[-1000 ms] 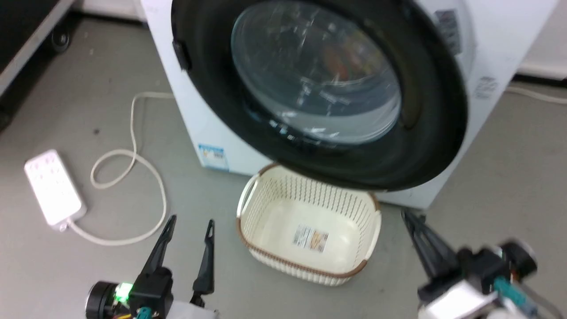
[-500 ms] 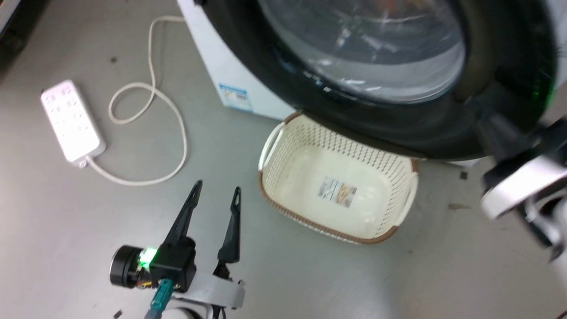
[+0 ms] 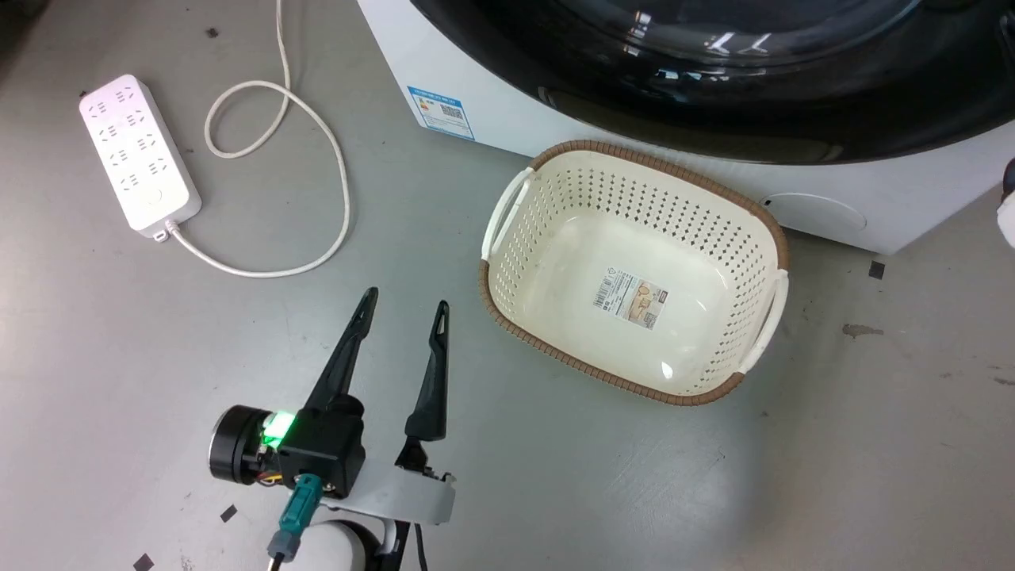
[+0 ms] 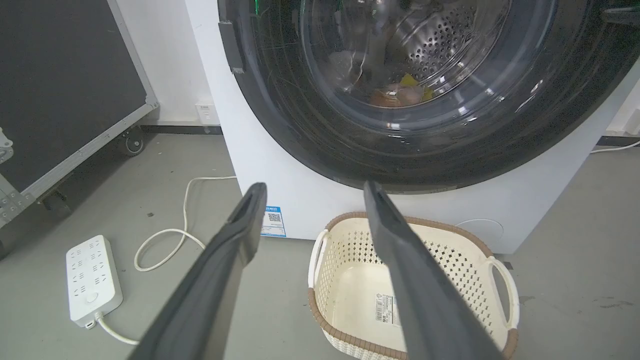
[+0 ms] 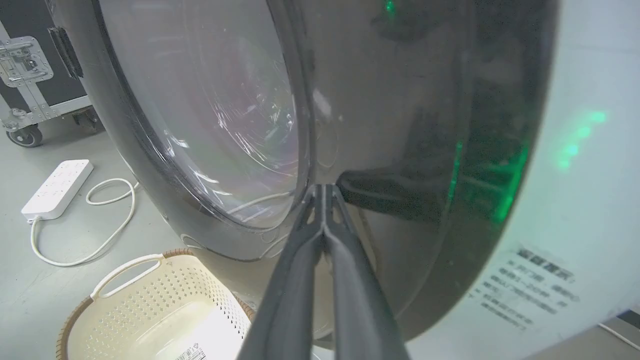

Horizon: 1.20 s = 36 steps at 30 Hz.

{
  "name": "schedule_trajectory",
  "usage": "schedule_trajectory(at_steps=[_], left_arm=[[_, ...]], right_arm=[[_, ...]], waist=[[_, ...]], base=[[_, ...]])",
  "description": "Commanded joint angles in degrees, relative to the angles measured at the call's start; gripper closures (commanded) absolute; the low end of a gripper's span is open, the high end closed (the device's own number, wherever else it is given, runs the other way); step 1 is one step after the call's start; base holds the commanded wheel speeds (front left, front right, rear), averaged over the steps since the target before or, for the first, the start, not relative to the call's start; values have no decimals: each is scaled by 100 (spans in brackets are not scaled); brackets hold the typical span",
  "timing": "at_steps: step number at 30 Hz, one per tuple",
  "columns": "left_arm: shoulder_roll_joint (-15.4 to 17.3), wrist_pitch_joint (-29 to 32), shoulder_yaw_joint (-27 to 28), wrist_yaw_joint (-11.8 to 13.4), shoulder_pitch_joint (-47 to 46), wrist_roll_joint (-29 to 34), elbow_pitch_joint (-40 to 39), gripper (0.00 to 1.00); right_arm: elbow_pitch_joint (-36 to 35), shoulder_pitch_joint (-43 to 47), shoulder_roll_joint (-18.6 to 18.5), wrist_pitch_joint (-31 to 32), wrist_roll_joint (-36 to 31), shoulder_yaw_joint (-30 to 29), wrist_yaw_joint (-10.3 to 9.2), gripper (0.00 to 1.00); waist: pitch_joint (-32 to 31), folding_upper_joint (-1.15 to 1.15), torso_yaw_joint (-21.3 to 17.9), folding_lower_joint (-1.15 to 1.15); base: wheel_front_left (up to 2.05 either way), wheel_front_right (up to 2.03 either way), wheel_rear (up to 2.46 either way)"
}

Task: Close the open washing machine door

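The right gripper [image 5: 324, 191] has left the lower right of the head view and come up to the door. The head camera has dipped too, so the shift of the floor things is no move of theirs. The right jaws are pressed together, their tips against the dark recess in the glossy black rim of the large round glass-windowed washing machine door [image 5: 200, 125]. That door, ajar a second ago, now seems to lie flat against the white machine front along the top of the head view. Whether it has latched I cannot tell, so a firm last push seems wise.

The left gripper [image 3: 407, 300], jaws spread and empty, hovers over grey floor at lower left. The cream perforated plastic basket [image 3: 571, 190] sits just below the door's lower edge. The white power strip [image 3: 139, 155] lies well apart at upper left, leaving open floor at lower right.
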Motion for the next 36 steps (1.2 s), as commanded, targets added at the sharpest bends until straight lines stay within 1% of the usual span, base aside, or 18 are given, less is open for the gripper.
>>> schedule_trajectory(at_steps=[1,7,8,9,10,11,12,13,14,19,23,28,30,33,36], left_arm=[[-9,-31,1,35,-97,-36,-3,0],[-11,-31,43,41,-80,-65,15,0],[-12,-31,79,33,-49,-83,40,0],[-12,-31,79,33,-49,-83,40,0],[-12,-31,120,14,-3,-103,67,0],[-13,-31,139,0,22,-111,84,0],[-13,-31,139,0,22,-111,84,0],[-13,-31,191,-32,87,-132,124,0],[-13,-31,191,-32,87,-132,124,0],[-13,-31,392,-133,325,-229,284,0],[-14,-31,603,-199,553,-353,459,0],[-14,-31,772,-279,741,-338,597,0],[-14,-31,810,-297,811,-334,631,0],[-14,-31,862,-342,885,-324,668,0],[-14,-31,837,-452,927,-288,663,0]], right_arm=[[201,-270,-47,-31,5,-84,-20,100],[532,-422,48,-205,-39,-69,-20,100],[630,-360,118,-318,-38,-49,-20,100],[630,-360,118,-318,-38,-49,-20,100],[711,-238,206,-432,-11,-27,-20,100],[740,-158,252,-487,6,-5,-20,83],[740,-158,252,-487,6,-5,-20,83],[759,54,352,-612,64,36,-20,0],[759,54,352,-612,64,36,-20,0],[634,786,618,-871,100,63,-20,0],[249,1478,900,-1015,-160,-93,-20,0],[-494,2503,1419,-1071,-644,-642,-20,0],[-832,2937,1686,-1078,-867,-919,-20,0],[-1374,3612,2100,-1083,-1312,-1282,-20,0],[-1947,4221,2511,-1085,-1858,-1594,-20,0]], waist=[[11,0,-3,-1],[-110,0,-37,-1],[-239,0,-71,-1],[-239,0,-71,-1],[-406,0,-121,-1],[-506,0,-152,-1],[-506,0,-152,-1],[-726,0,-224,-1],[-726,0,-224,-1],[-1373,0,-499,-1],[-1802,0,-753,-1],[-2189,0,-983,-1],[-2294,0,-1046,-1],[-2424,0,-1120,-1],[-2471,0,-1152,-1]], base=[[0,0,0],[0,0,0],[0,0,0],[0,0,0],[0,0,0],[0,0,0],[0,0,0],[0,0,0],[0,0,0],[0,0,0],[0,0,0],[0,0,0],[0,0,0],[0,0,0],[0,0,0]])
